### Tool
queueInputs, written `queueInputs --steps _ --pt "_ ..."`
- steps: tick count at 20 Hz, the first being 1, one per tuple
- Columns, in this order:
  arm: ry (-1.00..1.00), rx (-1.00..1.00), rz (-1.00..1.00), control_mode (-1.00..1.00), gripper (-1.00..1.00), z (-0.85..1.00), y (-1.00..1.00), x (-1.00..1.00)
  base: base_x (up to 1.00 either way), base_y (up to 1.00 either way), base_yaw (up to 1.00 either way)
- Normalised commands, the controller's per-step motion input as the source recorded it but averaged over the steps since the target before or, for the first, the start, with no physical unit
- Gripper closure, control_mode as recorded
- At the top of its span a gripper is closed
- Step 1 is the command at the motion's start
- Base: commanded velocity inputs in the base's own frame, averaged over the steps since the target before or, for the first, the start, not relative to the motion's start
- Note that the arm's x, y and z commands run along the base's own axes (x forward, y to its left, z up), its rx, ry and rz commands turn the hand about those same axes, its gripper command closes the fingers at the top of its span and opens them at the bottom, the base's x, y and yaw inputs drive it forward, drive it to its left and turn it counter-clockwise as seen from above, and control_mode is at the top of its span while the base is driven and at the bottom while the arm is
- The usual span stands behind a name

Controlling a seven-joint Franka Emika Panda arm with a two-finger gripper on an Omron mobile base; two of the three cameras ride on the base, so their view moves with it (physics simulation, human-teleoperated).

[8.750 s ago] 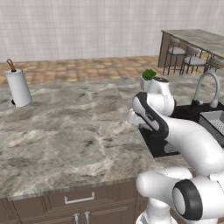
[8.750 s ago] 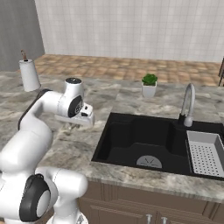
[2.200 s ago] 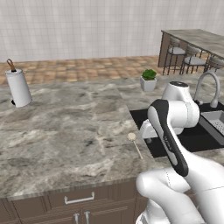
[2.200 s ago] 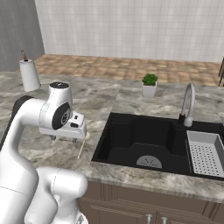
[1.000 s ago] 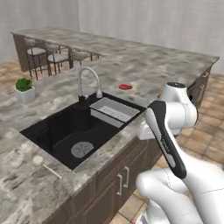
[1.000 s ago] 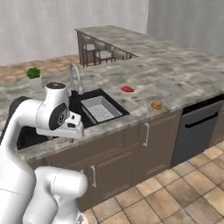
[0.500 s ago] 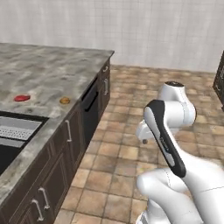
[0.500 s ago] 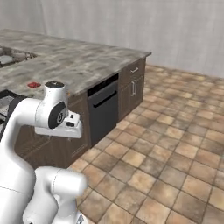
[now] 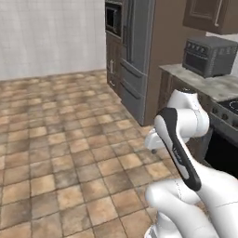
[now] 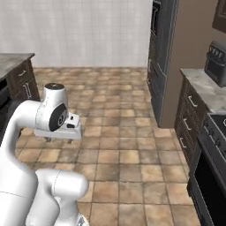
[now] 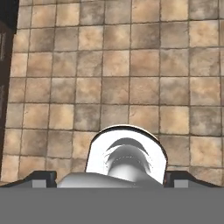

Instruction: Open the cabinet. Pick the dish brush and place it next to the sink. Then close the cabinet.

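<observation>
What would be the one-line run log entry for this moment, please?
phase: base facing tiled floor | gripper: open, empty, pointing down at floor | cabinet: shut, upper right | toaster oven: on counter

A dark brown wooden wall cabinet [image 9: 210, 15] is seen high in the upper right corner of the left base view, above a toaster oven. Its raised-panel door is shut, and a long vertical silver bar handle [image 9: 217, 13] is mounted on it.
</observation>
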Motion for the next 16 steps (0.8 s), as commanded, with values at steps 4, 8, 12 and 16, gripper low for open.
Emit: queueInputs --steps 4,8,12,16 --pt "0.00 0.00 0.00 1.00 -1.00 0.00 0.00 0.00 0.11 -0.03 -0.95" --pt "0.00 0.00 0.00 1.00 -1.00 0.00 0.00 0.00 0.02 0.00 -0.91" --pt "0.00 0.00 0.00 1.00 -1.00 0.00 0.00 0.00 0.00 0.01 -0.72" --pt "0.00 0.00 0.00 1.00 -1.00 0.00 0.00 0.00 0.00 0.50 -0.19"
